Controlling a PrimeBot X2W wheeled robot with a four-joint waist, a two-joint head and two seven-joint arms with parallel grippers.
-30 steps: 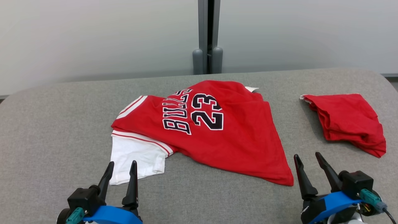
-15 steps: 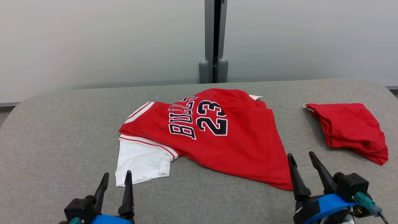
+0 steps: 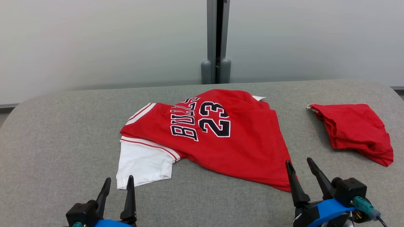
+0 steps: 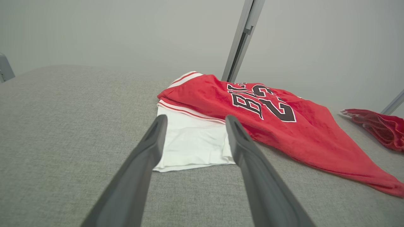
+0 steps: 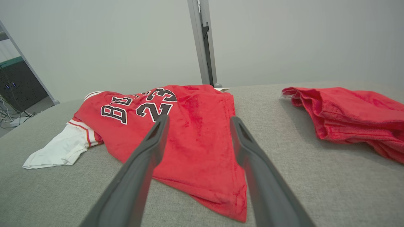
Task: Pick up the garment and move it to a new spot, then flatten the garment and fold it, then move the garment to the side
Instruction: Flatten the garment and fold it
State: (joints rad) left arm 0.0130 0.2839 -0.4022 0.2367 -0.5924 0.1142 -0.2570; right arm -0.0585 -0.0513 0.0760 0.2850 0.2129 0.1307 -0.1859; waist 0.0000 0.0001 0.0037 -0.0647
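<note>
Left gripper point(image 3: 119, 179): fingers spread, empty. The red jersey point(image 3: 227, 148) lies crumpled on the grey table point(image 3: 56, 142), its white sleeve point(image 3: 143, 162) just ahead of the tips. Right gripper point(image 3: 298, 161): spread, empty, the jersey's hem corner just beside its left finger. A bunched red cloth point(image 3: 353, 127) lies ahead-right, apart.

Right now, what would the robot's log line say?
Bulls 23 jersey: rumpled, ungrasped | left end effector: open, facing white sleeve | right end effector: open, near hem corner | red cloth: apart, right
</note>
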